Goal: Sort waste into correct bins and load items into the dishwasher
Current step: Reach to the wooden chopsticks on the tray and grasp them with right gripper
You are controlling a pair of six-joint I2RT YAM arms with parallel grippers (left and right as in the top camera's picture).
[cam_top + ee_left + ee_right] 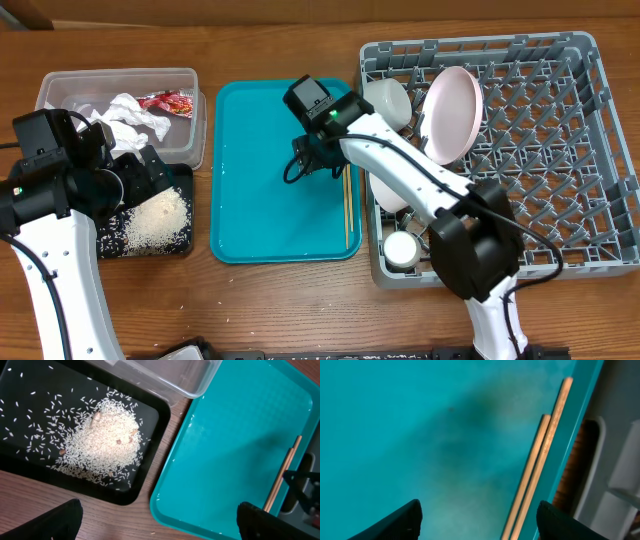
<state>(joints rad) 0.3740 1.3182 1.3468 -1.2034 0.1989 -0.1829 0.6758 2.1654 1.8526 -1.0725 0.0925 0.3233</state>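
Observation:
Two wooden chopsticks (347, 210) lie along the right edge of the teal tray (260, 200). My right gripper (308, 160) hovers open above them. In the right wrist view the chopsticks (540, 470) lie between its fingers (480, 527), nearer the right one. The grey dish rack (560, 150) holds a pink plate (452, 112), a bowl (385, 100) and a white cup (403, 250). The clear tub (60, 85) holds napkins (130, 115) and a red wrapper (168, 102). Rice (105, 442) lies in the black tray (30, 465). My left gripper (160, 527) is open and empty high over that tray.
The teal tray (225, 450) sits between the black tray and the rack, with a narrow wood gap on each side. Loose rice grains lie in the black tray. Bare wood table runs along the front.

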